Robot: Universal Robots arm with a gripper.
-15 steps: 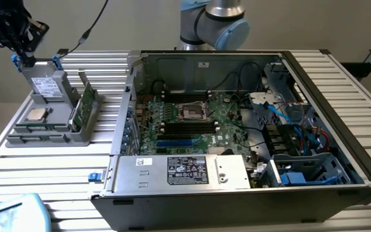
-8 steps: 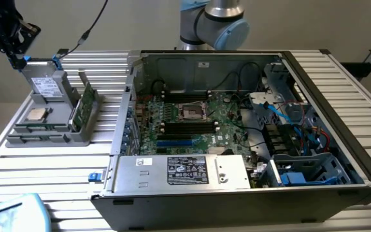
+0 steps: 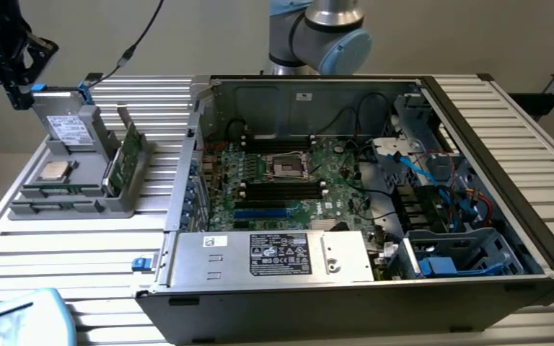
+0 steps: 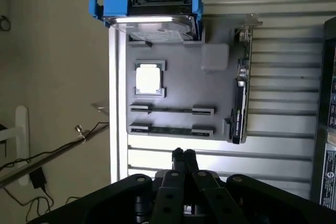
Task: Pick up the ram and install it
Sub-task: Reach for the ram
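Gripper [image 4: 182, 155], jaws pressed together and holding nothing, raised clear of the gray parts holder [image 4: 178, 66] at the exterior view's left. The ram [image 4: 172, 110], two thin sticks standing on edge, sits in the holder's near slots, just beside the processor chip [image 4: 148, 79]. Hard drive [image 4: 152, 22] with blue rails at the far end; expansion card [image 4: 239, 103] along the side facing the open computer case [image 3: 354, 180]. All rest on the slatted table [image 3: 75, 252].

The ram [image 4: 172, 130], a thin dark-green stick, seems to stand on edge, slotted along the gray holder's [image 4: 181, 90] outer edge.
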